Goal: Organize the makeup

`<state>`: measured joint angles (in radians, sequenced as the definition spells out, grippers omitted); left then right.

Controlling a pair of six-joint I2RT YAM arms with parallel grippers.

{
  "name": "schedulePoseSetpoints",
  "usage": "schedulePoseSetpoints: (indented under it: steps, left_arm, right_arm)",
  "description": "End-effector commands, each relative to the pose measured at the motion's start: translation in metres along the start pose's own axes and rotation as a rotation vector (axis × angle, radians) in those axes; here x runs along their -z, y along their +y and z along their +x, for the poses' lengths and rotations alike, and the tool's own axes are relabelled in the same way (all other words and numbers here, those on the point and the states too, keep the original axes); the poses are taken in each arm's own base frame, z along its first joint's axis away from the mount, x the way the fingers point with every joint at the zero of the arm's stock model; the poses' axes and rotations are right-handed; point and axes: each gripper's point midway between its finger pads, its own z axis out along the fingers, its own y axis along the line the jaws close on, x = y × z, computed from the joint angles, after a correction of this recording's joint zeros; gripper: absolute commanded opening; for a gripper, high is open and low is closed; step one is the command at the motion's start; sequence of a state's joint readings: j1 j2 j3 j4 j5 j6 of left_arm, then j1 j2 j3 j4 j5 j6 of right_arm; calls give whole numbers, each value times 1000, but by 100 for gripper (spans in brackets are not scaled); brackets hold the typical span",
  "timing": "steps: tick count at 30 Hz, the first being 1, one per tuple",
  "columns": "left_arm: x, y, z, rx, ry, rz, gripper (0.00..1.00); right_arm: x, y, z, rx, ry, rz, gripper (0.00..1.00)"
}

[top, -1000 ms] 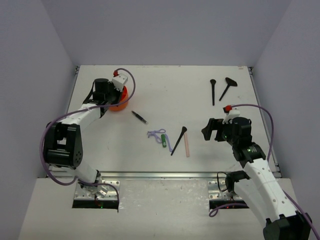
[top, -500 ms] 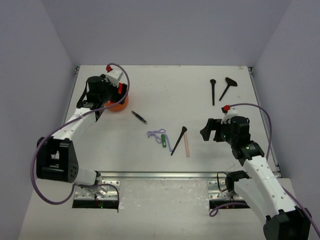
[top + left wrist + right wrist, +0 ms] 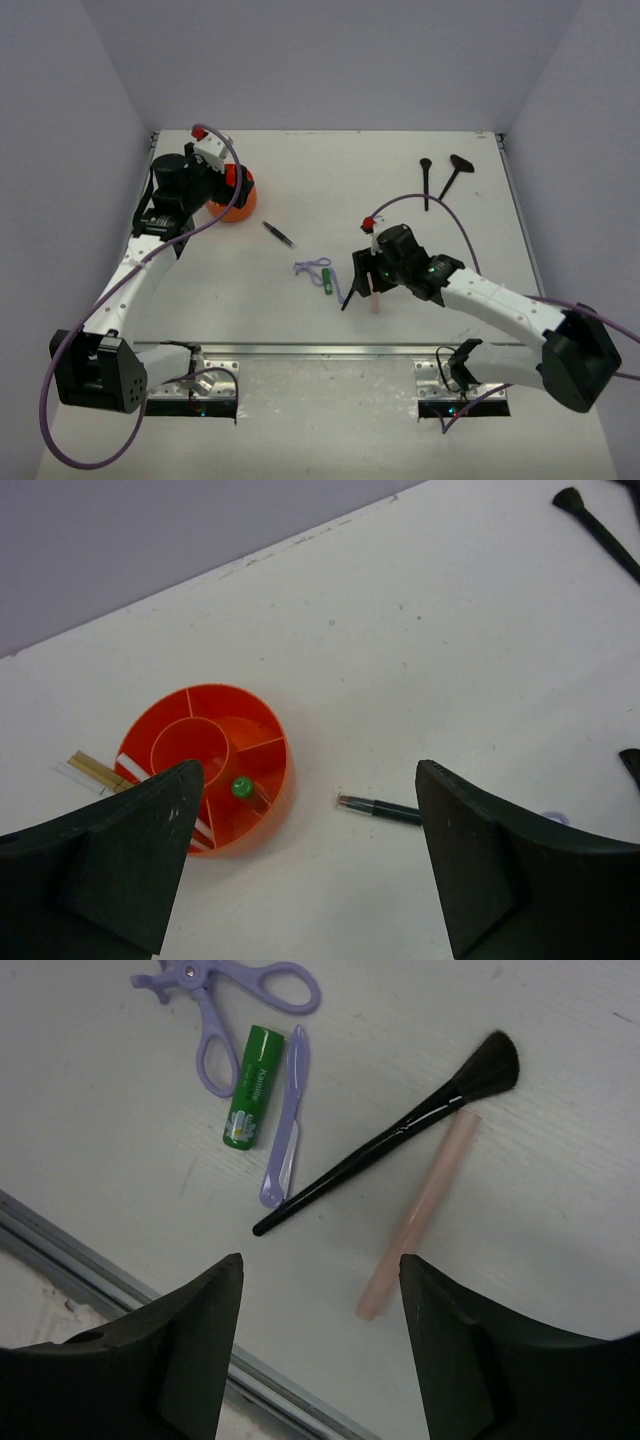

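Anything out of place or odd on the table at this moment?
A thin gold-and-pale stick stands in the orange tub, its end sticking out over the rim. A green tube sits in a compartment. Nothing looks spilled or damaged.

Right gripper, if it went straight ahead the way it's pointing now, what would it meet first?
Probably the pink stick: its near end lies in line with the open right gripper. The handle tip of the black brush is just beside it. Depth is unclear, so either could come first.
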<state>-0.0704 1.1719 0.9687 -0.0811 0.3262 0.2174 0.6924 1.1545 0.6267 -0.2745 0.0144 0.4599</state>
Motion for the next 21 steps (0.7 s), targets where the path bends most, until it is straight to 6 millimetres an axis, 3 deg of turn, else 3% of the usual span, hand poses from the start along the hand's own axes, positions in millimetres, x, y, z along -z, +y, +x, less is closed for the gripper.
schedulePoseSetpoints:
  steps: [1,5,12,21]
  left_arm:
    - [24,17,11,-58,5,-118,86]
    - [34,24,30,-73,28,-182,89]
    - [37,23,45,-75,41,-189,91]
    - [35,21,49,-65,50,-178,92]
  right_arm:
    - [-31,25,-30,59,0,35,66]
    - [-51,42,-45,60,-15,-4,64]
    - [-86,58,-38,68,68,-60,60]
    - [-108,66,-26,75,125,-44,49]
